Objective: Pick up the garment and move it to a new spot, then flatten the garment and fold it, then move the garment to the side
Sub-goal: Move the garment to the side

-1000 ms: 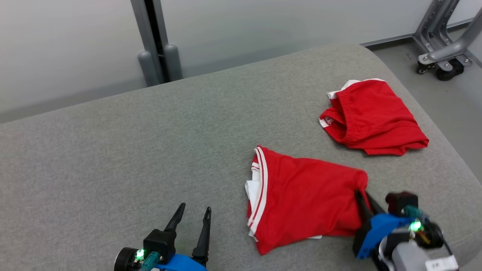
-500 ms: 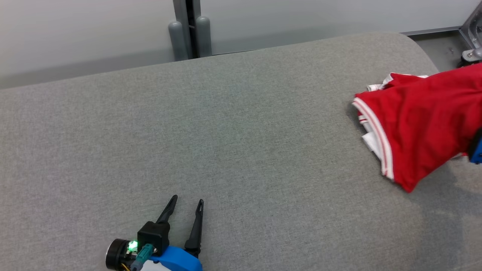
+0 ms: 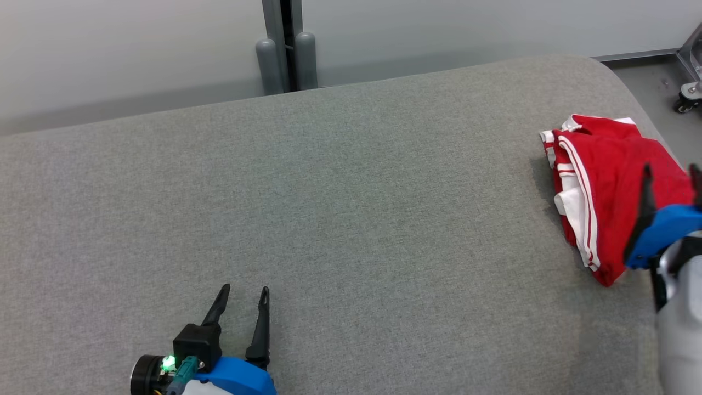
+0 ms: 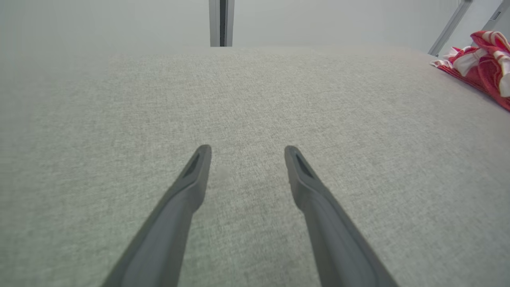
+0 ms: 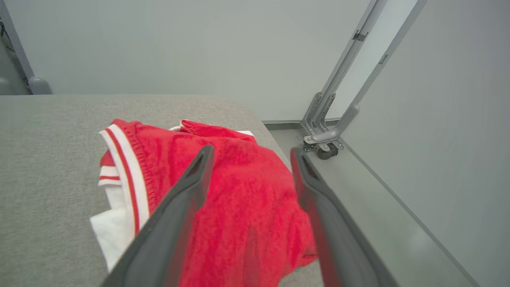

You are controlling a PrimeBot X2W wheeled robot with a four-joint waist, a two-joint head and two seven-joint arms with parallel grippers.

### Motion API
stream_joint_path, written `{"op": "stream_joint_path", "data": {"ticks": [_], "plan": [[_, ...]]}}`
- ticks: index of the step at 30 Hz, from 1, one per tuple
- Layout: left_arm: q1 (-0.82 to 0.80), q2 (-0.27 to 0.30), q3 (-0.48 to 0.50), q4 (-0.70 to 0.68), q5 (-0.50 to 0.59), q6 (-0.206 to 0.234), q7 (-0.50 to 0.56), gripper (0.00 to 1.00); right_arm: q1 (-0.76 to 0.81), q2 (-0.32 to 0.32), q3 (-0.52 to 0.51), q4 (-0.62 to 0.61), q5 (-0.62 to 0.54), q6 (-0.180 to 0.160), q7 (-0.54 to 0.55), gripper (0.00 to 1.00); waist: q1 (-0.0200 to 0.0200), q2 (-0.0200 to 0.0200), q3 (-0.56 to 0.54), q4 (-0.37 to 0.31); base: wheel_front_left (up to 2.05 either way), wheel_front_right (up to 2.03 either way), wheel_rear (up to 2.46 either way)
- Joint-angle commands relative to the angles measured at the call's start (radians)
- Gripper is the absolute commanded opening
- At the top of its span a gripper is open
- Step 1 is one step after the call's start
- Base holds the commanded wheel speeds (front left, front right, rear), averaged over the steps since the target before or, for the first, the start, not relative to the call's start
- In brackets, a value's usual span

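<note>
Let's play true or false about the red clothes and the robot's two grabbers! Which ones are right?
1. The red garment lies near the right end of the grey padded surface. True.
2. The right gripper is clamped shut on the garment. False: its fingers stand apart above it.
3. The left gripper is open over bare grey surface. True.
4. The garment has blue trim. False: its trim is white.
</note>
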Motion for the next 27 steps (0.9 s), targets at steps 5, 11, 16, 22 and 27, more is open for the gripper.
{"op": "stream_joint_path", "data": {"ticks": [5,11,16,22,27], "plan": [[0.001,0.001,0.043,-0.014,0.002,0.012,0.0,1.0,0.073,0.093,0.126,-0.091,0.09,-0.001,-0.008,1.0,0.0,0.0,-0.003,0.019,0.0,0.0,0.0],[-0.005,0.001,0.09,-0.028,-0.014,0.028,0.0,1.0,0.184,0.132,0.322,-0.205,0.275,0.0,-0.008,1.0,0.0,0.0,-0.004,0.071,0.0,0.0,0.0],[0.0,0.0,0.122,-0.017,-0.047,0.037,0.0,1.0,0.27,0.134,0.444,-0.279,0.428,0.0,-0.008,1.0,0.0,0.0,-0.012,0.113,0.0,0.0,0.0],[0.018,0.0,0.15,-0.035,-0.067,0.046,0.0,1.0,0.345,0.134,0.526,-0.327,0.53,0.0,-0.008,1.0,0.0,0.0,-0.025,0.15,0.0,0.0,0.0],[0.028,0.0,0.156,-0.036,-0.109,0.029,0.0,1.0,0.376,0.134,0.542,-0.346,0.549,0.0,-0.008,1.0,0.0,0.0,-0.039,0.166,0.0,0.0,0.0]]}}
